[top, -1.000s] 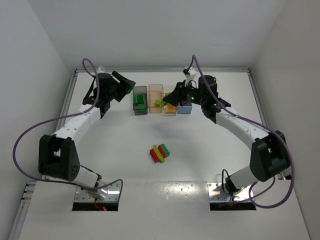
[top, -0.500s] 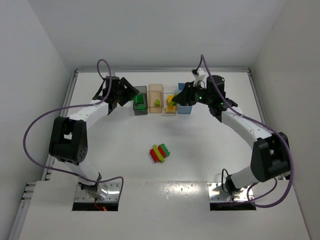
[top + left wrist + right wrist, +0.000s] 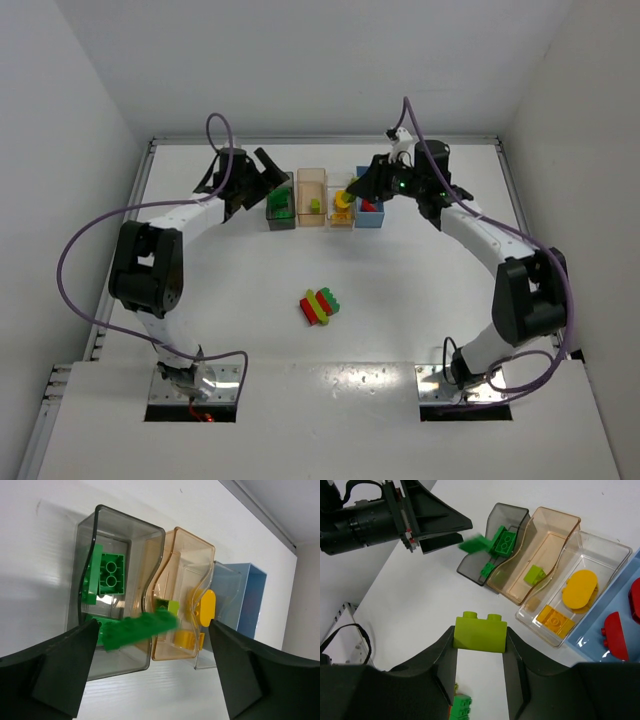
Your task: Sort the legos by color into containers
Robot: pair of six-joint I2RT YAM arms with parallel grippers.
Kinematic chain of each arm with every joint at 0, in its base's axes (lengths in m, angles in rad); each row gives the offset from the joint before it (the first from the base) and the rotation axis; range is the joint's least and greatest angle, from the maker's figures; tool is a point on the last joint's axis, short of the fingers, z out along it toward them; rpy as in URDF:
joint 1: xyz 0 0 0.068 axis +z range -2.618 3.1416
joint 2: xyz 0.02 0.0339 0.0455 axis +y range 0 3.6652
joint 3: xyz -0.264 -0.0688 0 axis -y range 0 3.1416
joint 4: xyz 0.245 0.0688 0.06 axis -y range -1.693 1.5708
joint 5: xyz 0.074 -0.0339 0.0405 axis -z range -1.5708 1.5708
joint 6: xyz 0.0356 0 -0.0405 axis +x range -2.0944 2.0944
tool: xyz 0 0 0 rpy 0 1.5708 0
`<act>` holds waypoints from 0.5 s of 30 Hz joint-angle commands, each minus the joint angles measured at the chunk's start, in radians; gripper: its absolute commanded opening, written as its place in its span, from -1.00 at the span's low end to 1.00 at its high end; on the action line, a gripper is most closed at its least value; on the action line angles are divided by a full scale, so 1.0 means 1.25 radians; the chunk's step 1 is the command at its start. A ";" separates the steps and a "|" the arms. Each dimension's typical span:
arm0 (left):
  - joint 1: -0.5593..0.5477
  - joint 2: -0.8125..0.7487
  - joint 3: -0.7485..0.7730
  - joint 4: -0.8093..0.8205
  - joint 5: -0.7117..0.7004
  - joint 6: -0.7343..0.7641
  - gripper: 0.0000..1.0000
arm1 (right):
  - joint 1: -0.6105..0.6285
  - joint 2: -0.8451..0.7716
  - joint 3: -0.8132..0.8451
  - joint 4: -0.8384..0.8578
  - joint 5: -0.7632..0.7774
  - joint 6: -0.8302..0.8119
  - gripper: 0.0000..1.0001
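Ideally, the lime green plastic brick [image 3: 480,630] clamped in the right pincer [image 3: 480,638] is released squarely above the tan plastic bin [image 3: 550,540]; the left pincer [image 3: 154,630] is spread apart.

L arm [image 3: 170,215] and R arm [image 3: 480,235] both stretched to far side, wrists turned inward twd each other. L gripper [image 3: 274,175] jaws wide apart. R gripper [image 3: 480,642] clamped on lime brick [image 3: 479,630].

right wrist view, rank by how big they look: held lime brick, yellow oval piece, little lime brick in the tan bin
1. held lime brick, but it sits nearest the camera, so that lead is unsure
2. yellow oval piece
3. little lime brick in the tan bin
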 commanded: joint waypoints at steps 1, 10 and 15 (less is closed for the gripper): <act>-0.011 -0.007 0.030 0.048 0.009 0.026 1.00 | -0.003 0.030 0.056 0.040 -0.019 -0.015 -1.00; 0.012 -0.150 0.030 0.055 0.018 0.042 1.00 | 0.013 0.242 0.258 0.090 -0.011 0.045 -1.00; 0.058 -0.182 -0.021 0.111 0.196 0.098 1.00 | 0.036 0.392 0.392 0.088 0.020 0.060 -1.00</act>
